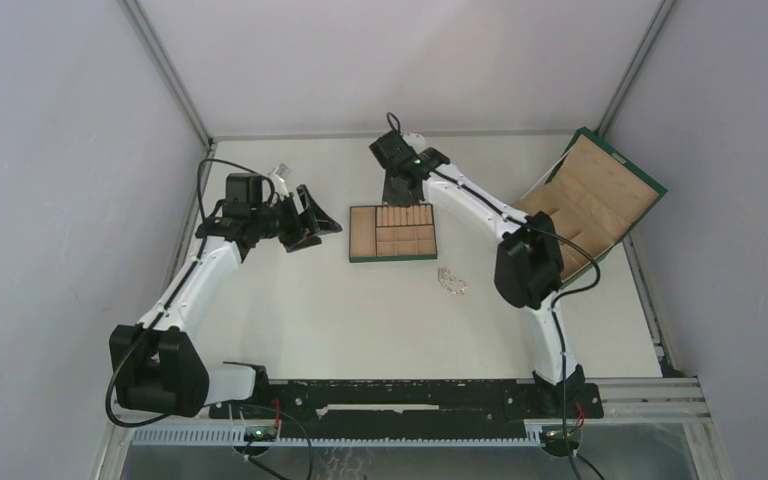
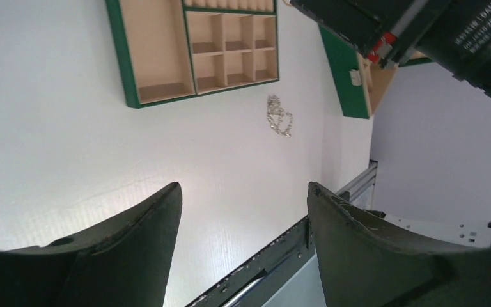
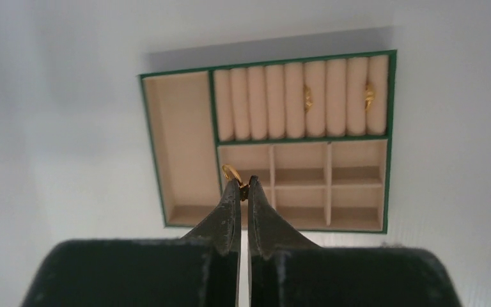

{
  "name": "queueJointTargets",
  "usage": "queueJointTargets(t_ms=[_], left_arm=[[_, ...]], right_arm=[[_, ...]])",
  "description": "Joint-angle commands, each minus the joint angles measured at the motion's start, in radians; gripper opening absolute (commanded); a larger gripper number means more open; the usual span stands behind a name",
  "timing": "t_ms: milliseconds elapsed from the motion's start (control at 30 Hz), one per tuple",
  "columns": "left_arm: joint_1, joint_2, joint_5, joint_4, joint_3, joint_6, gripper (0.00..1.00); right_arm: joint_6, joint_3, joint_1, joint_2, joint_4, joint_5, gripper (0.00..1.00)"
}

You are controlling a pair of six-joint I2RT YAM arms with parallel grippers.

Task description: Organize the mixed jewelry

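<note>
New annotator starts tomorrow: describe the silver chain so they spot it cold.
Find the green-edged tan tray mid-table. Just off its near right corner, toward the right arm, a small chain tangle lies loose on the white surface. It alone is silvery; the others are gold: two pieces in the tray's rolls, a ring in the right gripper.

Tray (image 1: 362, 232) is set mid-table, chain (image 1: 451, 281) laid off its near-right corner, box (image 1: 592, 205) far right; two rings (image 3: 307, 98) slotted in, another ring (image 3: 230, 171) held above.
</note>
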Motion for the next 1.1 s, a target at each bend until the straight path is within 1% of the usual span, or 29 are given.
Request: queueJointTargets(t_ms=[0,67,300,467,1067], left_arm=[[0.0,-0.01,-0.077,-0.042,-0.013,0.03,0.76],[0.0,-0.01,-0.081,-0.046,-0.021,0.036,0.76],[0.0,0.013,-0.092,-0.07,-0.004,0.059,0.76],[0.0,0.024,-0.088,-0.077,0.006,0.064,0.76],[0.0,0.038,-0.074,-0.091,0.016,0.075,0.76]], right_arm=[[-0.008,0.173,-0.001,0.111,-0.136,0.157,0.0],[-0.008,0.218,-0.001,0.162,-0.148,0.172,0.0],[0.001,0.283,-0.013,0.263,-0.144,0.162,0.0],[0.003,0.293,-0.015,0.294,-0.134,0.137,0.0],[-0.012,0.384,0.0,0.403,-0.152,0.214,0.0]])
